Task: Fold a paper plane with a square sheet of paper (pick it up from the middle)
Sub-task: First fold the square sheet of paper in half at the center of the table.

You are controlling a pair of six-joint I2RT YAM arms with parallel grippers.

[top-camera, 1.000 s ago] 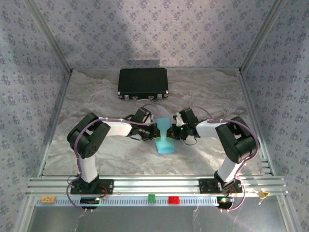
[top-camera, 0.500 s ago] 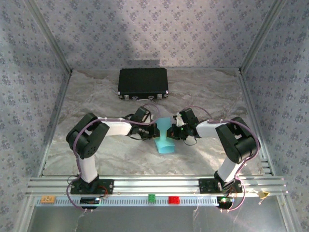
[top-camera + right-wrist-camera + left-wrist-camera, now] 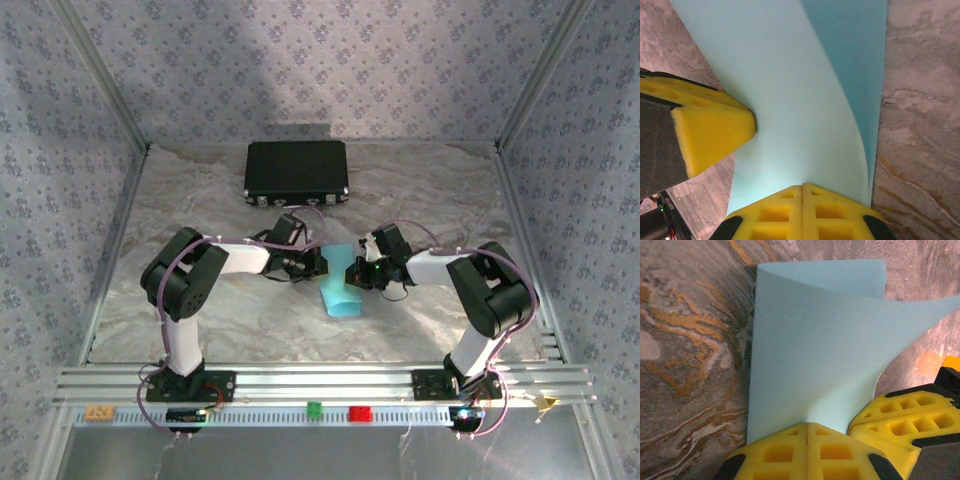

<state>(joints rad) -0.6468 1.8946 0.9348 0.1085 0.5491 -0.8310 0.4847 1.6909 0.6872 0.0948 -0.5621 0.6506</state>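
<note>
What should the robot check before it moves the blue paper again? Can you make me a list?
1. Left jaws shut on paper: not ok, only pressing on it.
2. Right jaws shut on paper: ok.
3. Paper not torn: ok, bent but smooth.
4. Sharp crease made: not ok, only a curve.
5. Paper fully off the table: not ok.
6. Case apart from paper: ok.

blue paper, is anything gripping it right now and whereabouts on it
The square sheet of paper is held by the right arm. The right gripper is shut on a side edge, the left gripper is shut and only presses on top of the paper, and the sheet bows between them.
</note>
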